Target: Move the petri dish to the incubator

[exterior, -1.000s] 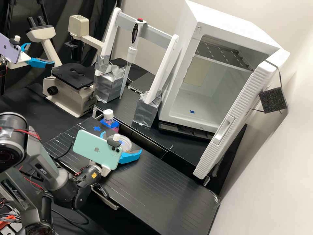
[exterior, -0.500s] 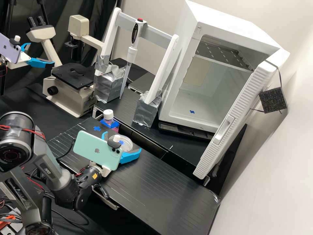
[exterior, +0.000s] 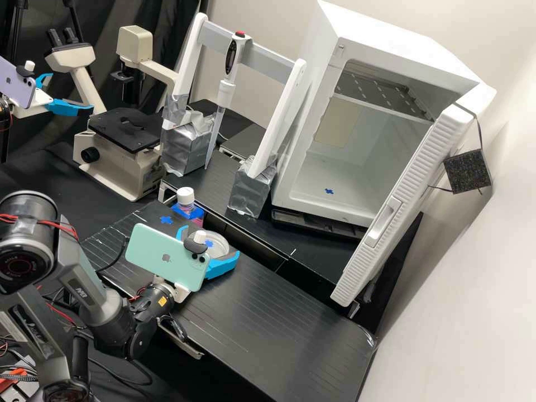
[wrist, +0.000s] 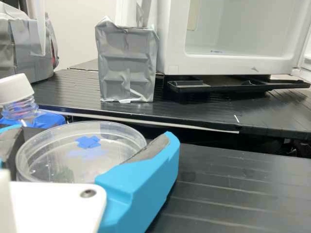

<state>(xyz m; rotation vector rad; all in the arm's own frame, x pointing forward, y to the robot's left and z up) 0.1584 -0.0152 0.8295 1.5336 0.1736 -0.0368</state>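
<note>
Where the bench (exterior: 268,324) runs just beside one bottle (exterior: 186,196), one petri dish (exterior: 220,245) lies flat, round face up, alike all the way round. One gripper (exterior: 210,243), two fingers closed on its sides. One incubator (exterior: 307,117), well apart from bottle.

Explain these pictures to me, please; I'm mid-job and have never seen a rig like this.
The machine is a dark grey robot arm. One picture looks down on the bench from a fixed camera; the other comes from the arm's own wrist.

The gripper has its two blue fingers around a clear round dish, seemingly pressed against its sides. I can't tell if the dish is lifted.

Near it stands a white-capped bottle. Beyond are a microscope and the incubator, its door open.
</note>
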